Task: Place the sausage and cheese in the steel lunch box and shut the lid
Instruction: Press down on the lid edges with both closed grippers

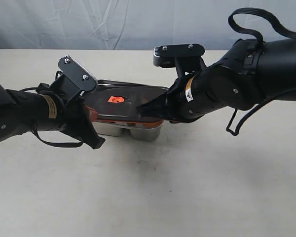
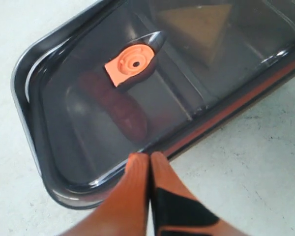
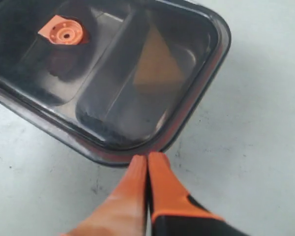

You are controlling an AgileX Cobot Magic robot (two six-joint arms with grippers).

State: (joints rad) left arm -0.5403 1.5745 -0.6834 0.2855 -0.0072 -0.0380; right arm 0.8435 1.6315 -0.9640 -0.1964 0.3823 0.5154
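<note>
Off-white tabletop (image 1: 148, 197) lay bare in the foreground, lightly scuffed. Beyond it, two black arms reached in from either side and met over the shiny rectangular stainless steel lunch box (image 1: 138, 131) at the middle of the table.

The left gripper (image 2: 148, 158) was clenched, its orange fingers pressed flat together with nothing between them. Its tips sat at the near rim of the dark smoky translucent lid (image 1: 133, 101). The right gripper (image 3: 147, 158) was likewise clamped shut and empty, with its tips at the lid's rim near one rounded corner. Whether either one bore down on the lid could not be told.

That lid lay on top of the box, with its orange seal showing along the front edge and its small orange valve (image 1: 115, 99) facing up. Through the tinted plastic, the small red ridged toy sausage (image 2: 120, 105) rested in one compartment beneath the valve. The yellow-orange triangular toy cheese wedge (image 2: 201, 24) rested in the other, across the divider.

Farthest back hung a pale, creased cloth backdrop (image 1: 113, 19).
</note>
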